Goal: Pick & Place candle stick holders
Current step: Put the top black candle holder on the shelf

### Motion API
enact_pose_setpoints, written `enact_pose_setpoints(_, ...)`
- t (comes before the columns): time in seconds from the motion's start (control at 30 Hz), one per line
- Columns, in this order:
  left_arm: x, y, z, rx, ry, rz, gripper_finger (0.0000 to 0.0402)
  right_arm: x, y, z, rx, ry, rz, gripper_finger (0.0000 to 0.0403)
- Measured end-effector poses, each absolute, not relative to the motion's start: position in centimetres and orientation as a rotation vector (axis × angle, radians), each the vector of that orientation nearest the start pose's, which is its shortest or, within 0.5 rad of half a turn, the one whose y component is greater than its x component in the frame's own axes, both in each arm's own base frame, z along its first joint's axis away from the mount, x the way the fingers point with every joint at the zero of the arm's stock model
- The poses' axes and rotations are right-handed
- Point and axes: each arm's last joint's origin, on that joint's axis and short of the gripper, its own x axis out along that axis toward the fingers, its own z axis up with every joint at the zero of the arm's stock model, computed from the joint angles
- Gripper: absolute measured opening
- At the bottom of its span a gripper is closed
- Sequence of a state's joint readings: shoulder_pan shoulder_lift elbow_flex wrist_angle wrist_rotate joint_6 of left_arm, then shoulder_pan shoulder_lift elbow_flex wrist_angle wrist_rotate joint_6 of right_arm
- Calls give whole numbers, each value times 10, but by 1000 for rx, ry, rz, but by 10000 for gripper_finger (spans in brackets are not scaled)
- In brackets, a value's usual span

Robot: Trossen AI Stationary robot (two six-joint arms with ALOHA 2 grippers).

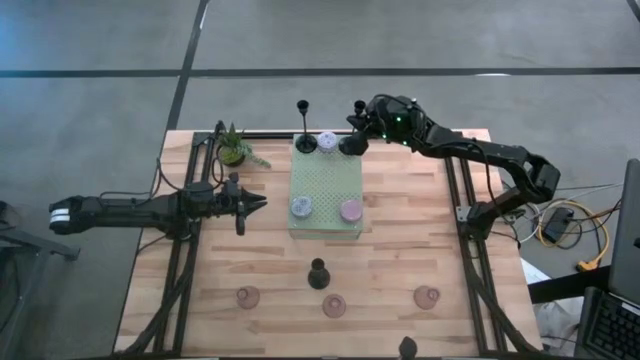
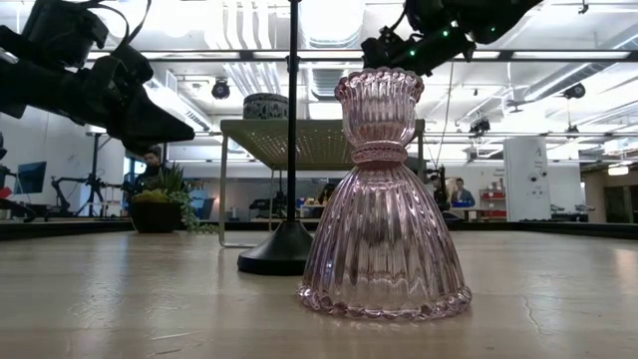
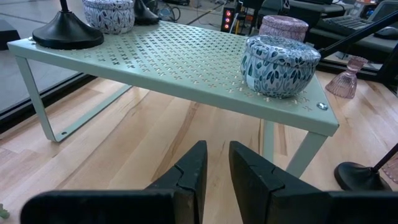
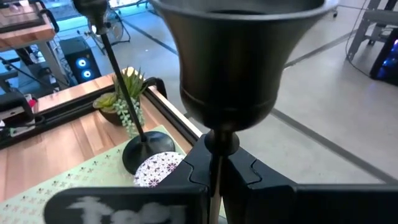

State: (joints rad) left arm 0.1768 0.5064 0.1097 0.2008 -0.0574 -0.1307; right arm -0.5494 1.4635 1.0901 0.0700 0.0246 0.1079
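1. Right end effector (image 1: 352,142): over the far right corner of the pale green perforated stand (image 1: 327,208), its fingers closed on the slim stem of a black candlestick (image 4: 230,68) just below the cup, as the right wrist view shows.
2. Left end effector (image 1: 258,203): hovering left of the stand, fingers nearly closed with a narrow gap, holding nothing.
3. Second black candlestick (image 1: 305,143): upright on the stand's far left corner, beside a patterned round cup (image 1: 327,142).
4. Blue-patterned cup (image 1: 300,207) and lilac cup (image 1: 350,210): on the stand's near edge, left and right.
5. Third black candlestick (image 1: 318,273): on the wooden surface (image 1: 400,250), near of the stand.
6. Three pink glass holders (image 1: 334,305): in a row along the near side of the surface.
7. Potted plant (image 1: 233,147): far left corner.
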Motion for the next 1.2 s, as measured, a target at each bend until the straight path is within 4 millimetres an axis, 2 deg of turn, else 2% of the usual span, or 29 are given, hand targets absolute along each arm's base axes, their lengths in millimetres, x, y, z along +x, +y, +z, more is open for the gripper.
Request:
enact_pose_setpoints(0.7, 131, 25, 173, -141, 180, 246, 71, 291, -177, 305, 167, 276, -554, 12)
enact_pose_setpoints(1.2, 131, 25, 173, -141, 180, 246, 71, 291, -177, 304, 160, 302, -553, 120)
